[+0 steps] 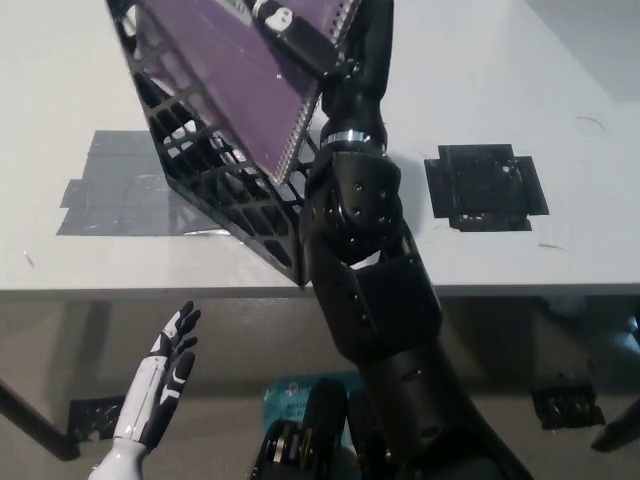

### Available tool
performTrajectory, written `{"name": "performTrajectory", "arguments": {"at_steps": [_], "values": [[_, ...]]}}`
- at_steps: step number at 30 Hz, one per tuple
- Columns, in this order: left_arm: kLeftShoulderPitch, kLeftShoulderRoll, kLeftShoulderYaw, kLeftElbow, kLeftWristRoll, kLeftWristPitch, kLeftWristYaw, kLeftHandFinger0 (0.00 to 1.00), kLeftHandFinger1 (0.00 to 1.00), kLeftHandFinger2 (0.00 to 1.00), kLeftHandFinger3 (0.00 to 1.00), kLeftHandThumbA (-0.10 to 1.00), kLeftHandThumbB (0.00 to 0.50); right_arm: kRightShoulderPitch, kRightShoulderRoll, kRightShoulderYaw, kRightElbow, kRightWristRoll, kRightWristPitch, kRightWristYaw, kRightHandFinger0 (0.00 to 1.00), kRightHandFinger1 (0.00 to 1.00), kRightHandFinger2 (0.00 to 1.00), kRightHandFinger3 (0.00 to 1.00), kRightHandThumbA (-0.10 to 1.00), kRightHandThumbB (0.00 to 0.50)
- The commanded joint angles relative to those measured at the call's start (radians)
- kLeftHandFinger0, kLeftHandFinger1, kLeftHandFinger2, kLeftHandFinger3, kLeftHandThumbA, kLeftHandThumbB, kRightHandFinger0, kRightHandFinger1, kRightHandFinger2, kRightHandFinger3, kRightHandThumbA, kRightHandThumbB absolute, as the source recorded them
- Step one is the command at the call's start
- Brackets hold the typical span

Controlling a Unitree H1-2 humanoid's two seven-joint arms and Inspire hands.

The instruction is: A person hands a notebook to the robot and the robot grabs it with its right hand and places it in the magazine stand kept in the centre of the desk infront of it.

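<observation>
A purple spiral-bound notebook is tilted at the top of the view, lying over the opening of the black lattice magazine stand on the white desk. My black right hand is shut on the notebook's spiral edge at the top centre, its arm rising from the bottom right. How deep the notebook's lower corner sits inside the stand I cannot tell. My white left hand rests open below the desk edge at lower left.
The stand sits on a grey taped patch on the desk. A black taped square lies to the right. The desk's front edge runs across the middle of the view.
</observation>
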Motion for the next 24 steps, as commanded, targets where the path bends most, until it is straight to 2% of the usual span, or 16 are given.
{"name": "performTrajectory", "arguments": {"at_steps": [1, 3, 5, 6, 7, 8, 9, 10, 11, 12, 13, 14, 15, 16, 18, 24], "values": [[-0.014, 0.014, 0.008, -0.032, 0.008, -0.037, -0.014, 0.94, 1.00, 1.00, 1.00, 1.00, 0.500, -0.052, 0.034, 0.019, -0.002, -0.012, -0.125, 0.009, 0.00, 0.00, 0.36, 0.38, 0.84, 0.000], [-0.014, 0.013, 0.009, -0.033, 0.005, -0.037, -0.016, 0.94, 1.00, 1.00, 1.00, 1.00, 0.500, -0.050, 0.034, 0.016, 0.009, -0.020, -0.137, 0.006, 0.00, 0.00, 0.38, 0.45, 0.82, 0.000], [-0.013, 0.013, 0.009, -0.035, 0.012, -0.037, -0.013, 0.94, 1.00, 1.00, 1.00, 1.00, 0.500, -0.046, 0.034, 0.010, 0.021, -0.040, -0.144, -0.003, 0.00, 0.00, 0.29, 0.40, 0.82, 0.000], [-0.013, 0.012, 0.010, -0.035, 0.015, -0.037, -0.014, 0.95, 1.00, 1.00, 1.00, 1.00, 0.500, -0.045, 0.032, 0.010, 0.029, -0.056, -0.152, -0.014, 0.00, 0.00, 0.21, 0.33, 0.79, 0.000], [-0.013, 0.012, 0.011, -0.036, 0.016, -0.037, -0.015, 0.95, 1.00, 1.00, 1.00, 1.00, 0.500, -0.044, 0.031, 0.011, 0.034, -0.067, -0.159, -0.021, 0.00, 0.00, 0.21, 0.33, 0.79, 0.000], [-0.016, 0.012, 0.013, -0.036, 0.011, -0.037, -0.021, 0.95, 1.00, 1.00, 1.00, 1.00, 0.500, -0.043, 0.013, 0.031, 0.053, -0.125, -0.174, -0.045, 0.15, 0.13, 0.35, 0.43, 0.81, 0.057], [-0.019, 0.014, 0.014, -0.036, 0.008, -0.037, -0.025, 0.95, 1.00, 1.00, 1.00, 1.00, 0.500, -0.041, -0.002, 0.046, 0.064, -0.151, -0.183, -0.041, 0.27, 0.32, 0.54, 0.61, 0.85, 0.110], [-0.021, 0.016, 0.013, -0.036, 0.010, -0.037, -0.024, 0.95, 1.00, 1.00, 1.00, 1.00, 0.500, -0.037, -0.006, 0.050, 0.065, -0.147, -0.182, -0.025, 0.43, 0.49, 0.74, 0.81, 0.87, 0.194], [-0.021, 0.017, 0.012, -0.035, 0.014, -0.037, -0.022, 0.95, 1.00, 1.00, 1.00, 1.00, 0.500, -0.034, -0.009, 0.053, 0.067, -0.143, -0.181, -0.008, 0.50, 0.54, 0.79, 0.88, 0.88, 0.191], [-0.021, 0.017, 0.011, -0.035, 0.014, -0.037, -0.022, 0.95, 1.00, 1.00, 1.00, 1.00, 0.499, -0.033, -0.011, 0.056, 0.070, -0.139, -0.185, 0.005, 0.64, 0.67, 0.93, 1.00, 0.89, 0.203], [-0.021, 0.017, 0.010, -0.034, 0.011, -0.037, -0.022, 0.95, 1.00, 1.00, 1.00, 1.00, 0.495, -0.032, -0.016, 0.064, 0.076, -0.137, -0.197, 0.021, 0.84, 0.86, 1.00, 1.00, 0.89, 0.234], [-0.022, 0.016, 0.010, -0.033, 0.008, -0.037, -0.022, 0.95, 1.00, 1.00, 1.00, 1.00, 0.496, -0.031, -0.021, 0.074, 0.088, -0.134, -0.217, 0.044, 1.00, 1.00, 1.00, 1.00, 0.88, 0.252], [-0.021, 0.015, 0.011, -0.033, 0.007, -0.037, -0.024, 0.95, 1.00, 1.00, 1.00, 1.00, 0.499, -0.030, -0.025, 0.081, 0.094, -0.135, -0.222, 0.056, 1.00, 1.00, 1.00, 1.00, 0.92, 0.288], [-0.021, 0.015, 0.012, -0.033, 0.006, -0.037, -0.026, 0.95, 1.00, 1.00, 1.00, 1.00, 0.499, -0.030, -0.028, 0.086, 0.098, -0.136, -0.225, 0.062, 1.00, 1.00, 1.00, 1.00, 0.92, 0.288], [-0.027, 0.015, 0.015, -0.032, 0.010, -0.037, -0.026, 0.95, 1.00, 1.00, 1.00, 1.00, 0.500, -0.033, -0.044, 0.116, 0.099, -0.167, -0.218, 0.077, 1.00, 1.00, 1.00, 1.00, 1.00, 0.255], [-0.035, 0.016, 0.013, -0.029, 0.010, -0.037, -0.032, 0.93, 1.00, 1.00, 1.00, 1.00, 0.500, -0.017, -0.065, 0.152, 0.057, -0.200, -0.175, 0.089, 1.00, 1.00, 1.00, 1.00, 1.00, 0.301]]}}
